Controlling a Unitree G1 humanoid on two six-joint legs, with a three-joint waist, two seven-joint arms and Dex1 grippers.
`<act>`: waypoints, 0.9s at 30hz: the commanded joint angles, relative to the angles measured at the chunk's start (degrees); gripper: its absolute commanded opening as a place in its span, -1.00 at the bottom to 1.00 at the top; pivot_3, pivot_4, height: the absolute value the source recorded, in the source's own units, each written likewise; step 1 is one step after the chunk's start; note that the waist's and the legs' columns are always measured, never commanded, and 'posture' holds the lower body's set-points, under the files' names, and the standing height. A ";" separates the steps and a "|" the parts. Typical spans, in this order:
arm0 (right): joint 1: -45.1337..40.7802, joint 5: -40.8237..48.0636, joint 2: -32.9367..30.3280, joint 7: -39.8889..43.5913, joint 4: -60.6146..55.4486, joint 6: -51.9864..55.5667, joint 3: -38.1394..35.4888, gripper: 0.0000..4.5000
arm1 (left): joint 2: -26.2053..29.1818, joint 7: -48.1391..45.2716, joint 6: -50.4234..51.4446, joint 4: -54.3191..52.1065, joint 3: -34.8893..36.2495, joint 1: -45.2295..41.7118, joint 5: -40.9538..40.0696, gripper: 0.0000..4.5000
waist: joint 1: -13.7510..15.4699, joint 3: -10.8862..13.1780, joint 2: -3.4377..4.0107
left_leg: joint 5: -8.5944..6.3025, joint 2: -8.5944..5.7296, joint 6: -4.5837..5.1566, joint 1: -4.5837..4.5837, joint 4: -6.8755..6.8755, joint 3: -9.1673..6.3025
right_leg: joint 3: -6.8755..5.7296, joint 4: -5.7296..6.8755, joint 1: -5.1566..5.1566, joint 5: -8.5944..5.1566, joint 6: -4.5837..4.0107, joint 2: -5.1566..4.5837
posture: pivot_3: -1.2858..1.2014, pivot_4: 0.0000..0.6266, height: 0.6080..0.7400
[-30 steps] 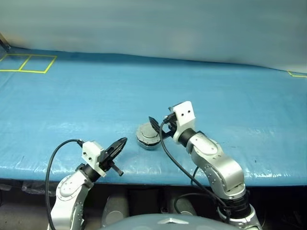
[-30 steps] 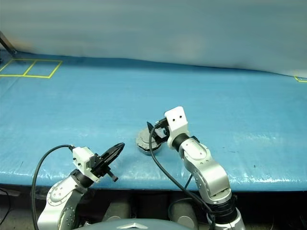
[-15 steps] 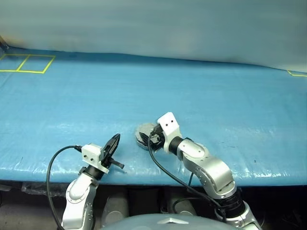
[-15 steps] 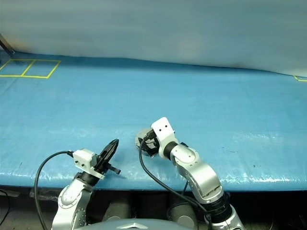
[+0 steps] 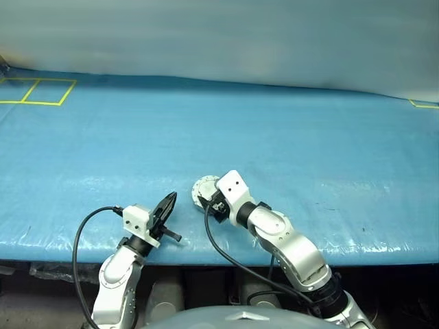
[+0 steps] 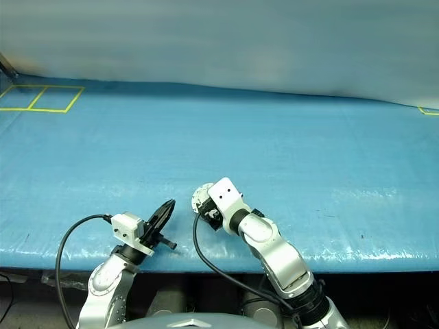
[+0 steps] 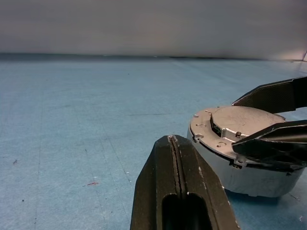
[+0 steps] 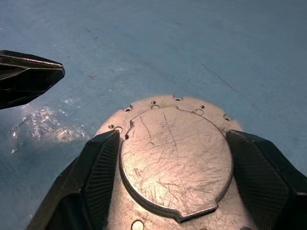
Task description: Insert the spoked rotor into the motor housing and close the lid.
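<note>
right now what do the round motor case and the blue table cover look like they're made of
Motor case: bare metal, likely cast aluminium; dull silver-grey, covered in fine scratches, with small holes around the rim.
Table cover: looks like plastic tarp or coated fabric; blue, slightly wrinkled, with glossy glints near the front edge. The exact material is unclear.

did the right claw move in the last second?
Yes. The right claw came down toward the near table edge and now straddles the closed housing.

The bench (image 5: 329, 137) is covered in bright blue, with yellow lines marking squares at its far left corner. The lid (image 8: 175, 158) is scratched silver-grey over the grey motor housing (image 7: 249, 179). Both tools' fingers (image 8: 98, 165) are black.
</note>
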 commanded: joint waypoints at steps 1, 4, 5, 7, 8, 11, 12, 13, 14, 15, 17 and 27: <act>-0.44 -0.77 1.40 -0.14 -0.79 -1.36 0.25 0.34 | 0.22 0.48 -1.32 -0.20 -0.10 -0.14 -0.32 -1.00 | -0.02 0.00 0.00 | 0.00 0.01 -0.01 0.00 -0.01 0.00 | -0.01 0.00 -0.01 -0.01 -0.01 0.00 | 0.03 -0.52 1.00; -0.68 -1.19 2.08 -0.25 -0.91 -1.15 0.02 0.34 | 0.40 0.55 -1.33 -0.13 0.02 -0.05 -0.37 -1.00 | -0.03 0.01 0.00 | -0.01 0.02 -0.02 -0.01 -0.05 0.00 | -0.03 0.00 -0.02 -0.03 -0.06 0.00 | 0.03 -0.52 1.00; -0.78 -1.30 2.34 -0.31 -0.96 -0.96 -0.10 0.34 | 0.47 0.50 -1.23 -0.15 0.03 0.00 -0.47 -1.00 | -0.03 0.01 -0.01 | -0.01 0.02 -0.02 -0.01 -0.06 0.00 | -0.03 0.00 -0.02 -0.04 -0.07 0.00 | 0.03 -0.52 1.00; -0.89 -1.34 2.92 -0.39 -1.12 -0.57 -0.40 0.34 | 0.59 0.42 -1.15 -0.16 0.02 0.07 -0.61 -1.00 | -0.04 0.02 -0.01 | -0.02 0.03 -0.03 -0.02 -0.07 0.00 | -0.04 -0.01 -0.04 -0.04 -0.07 0.00 | 0.03 -0.52 1.00; -0.91 -1.27 3.17 -0.32 -1.21 -0.38 -0.55 0.34 | 0.64 0.37 -1.12 -0.19 0.03 0.09 -0.73 -1.00 | -0.04 0.03 -0.01 | -0.02 0.03 -0.03 -0.02 -0.08 0.00 | -0.05 -0.01 -0.04 -0.05 -0.08 0.00 | 0.03 -0.52 1.00; -0.89 -1.29 3.40 0.04 -1.17 0.02 -0.68 0.34 | 0.74 0.33 -1.08 -0.23 0.05 0.09 -0.96 -1.00 | -0.04 0.04 -0.01 | -0.02 0.03 -0.04 -0.04 -0.11 0.00 | -0.06 -0.04 -0.06 -0.05 -0.08 -0.01 | 0.03 -0.52 1.00; -0.82 -1.32 3.32 0.20 -1.04 0.09 -0.64 0.34 | 0.78 0.32 -1.09 -0.24 0.03 0.11 -0.97 -1.00 | -0.04 0.04 -0.01 | -0.02 0.03 -0.04 -0.05 -0.11 -0.01 | -0.07 -0.07 -0.05 -0.05 -0.08 -0.01 | 0.03 -0.52 1.00; -0.78 -1.45 3.01 0.47 -0.86 0.21 -0.43 0.34 | 0.84 0.28 -1.06 -0.27 0.01 0.10 -0.97 -1.00 | -0.04 0.04 -0.01 | -0.02 0.03 -0.04 -0.06 -0.12 -0.01 | -0.08 -0.09 -0.06 -0.05 -0.08 -0.01 | 0.03 -0.52 1.00; -0.62 -1.55 2.75 0.69 -0.60 0.25 -0.28 0.34 | 0.88 0.29 -1.01 -0.34 0.02 0.07 -1.02 -1.00 | -0.04 0.04 -0.01 | -0.02 0.03 -0.04 -0.07 -0.14 -0.01 | -0.09 -0.12 -0.06 -0.05 -0.08 -0.02 | 0.03 -0.52 1.00; -0.48 -1.66 2.59 0.83 -0.40 0.22 -0.20 0.34 | 0.91 0.30 -0.96 -0.41 0.05 0.05 -1.08 -1.00 | -0.04 0.04 0.00 | -0.03 0.03 -0.04 -0.07 -0.16 -0.01 | -0.09 -0.15 -0.05 -0.05 -0.08 -0.02 | 0.03 -0.52 1.00; -0.19 -2.18 2.24 0.95 0.26 -0.55 0.04 0.34 | 0.97 0.35 -0.91 -0.52 0.06 0.03 -1.15 -1.00 | -0.04 0.04 0.00 | -0.03 0.03 -0.04 -0.06 -0.21 -0.02 | -0.12 -0.22 -0.04 -0.05 -0.08 -0.02 | 0.03 -0.52 1.00; 0.13 -2.20 0.16 3.98 2.58 -0.03 0.72 0.34 | 1.52 0.31 0.16 -1.31 -0.20 0.11 -1.46 -1.00 | -0.04 0.03 -0.01 | -0.05 0.03 -0.03 -0.04 -0.34 -0.03 | -0.14 -0.44 0.02 -0.04 -0.07 0.00 | 0.03 -0.52 1.00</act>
